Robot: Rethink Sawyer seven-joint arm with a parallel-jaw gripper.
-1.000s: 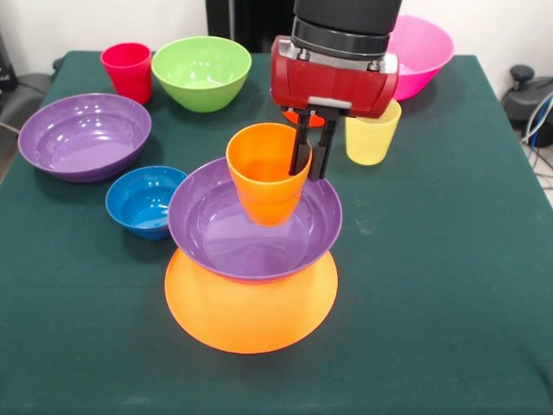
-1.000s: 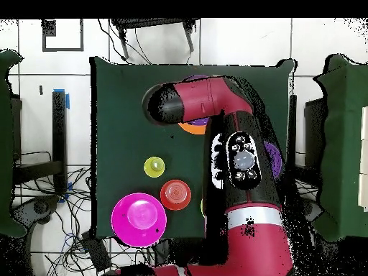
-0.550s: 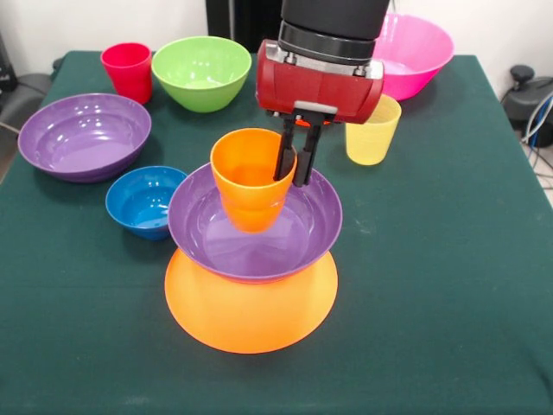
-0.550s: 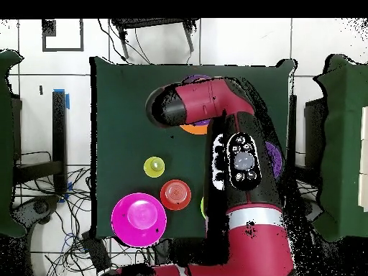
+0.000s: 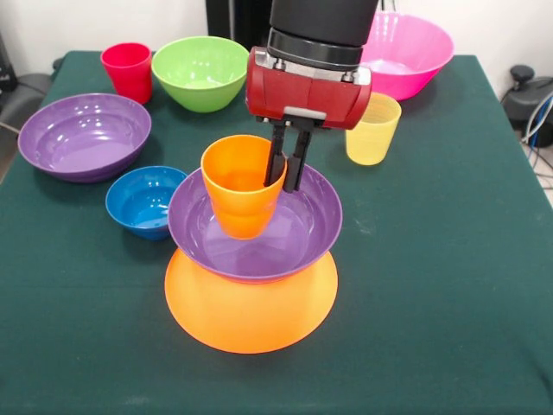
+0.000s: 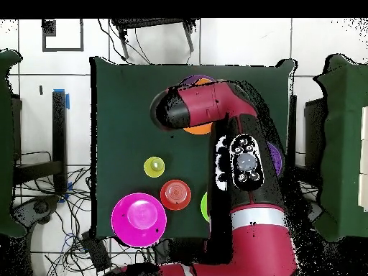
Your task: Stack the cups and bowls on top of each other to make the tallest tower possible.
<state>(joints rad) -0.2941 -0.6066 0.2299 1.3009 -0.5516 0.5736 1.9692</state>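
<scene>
The orange tapered plastic cup (image 5: 241, 186) hangs upright over the hollow of the wide purple plastic bowl (image 5: 256, 222), its base low inside that bowl; whether it touches the bottom cannot be told. The gripper (image 5: 284, 157) is clamped on the cup's rim at the side toward the yellow cup, one finger inside the cup and one outside. The purple bowl sits on an upturned yellow-orange plastic bowl (image 5: 251, 304) resting on the dark green surface (image 5: 449, 285), and together they make the tower so far.

Just beside the tower stands a small blue plastic bowl (image 5: 143, 201), and beyond that a second wide purple bowl (image 5: 84, 137). Along the far edge are a red-pink plastic cup (image 5: 128, 72), a medium green plastic bowl (image 5: 201, 73) and a big pink plastic bowl (image 5: 406, 54), with a translucent yellow plastic cup (image 5: 373, 130) just in front of the pink one. In the overhead view the red and black arm (image 6: 244, 172) covers most of the tower, and a small orange-red bowl (image 6: 175, 194) sits beside the pink bowl.
</scene>
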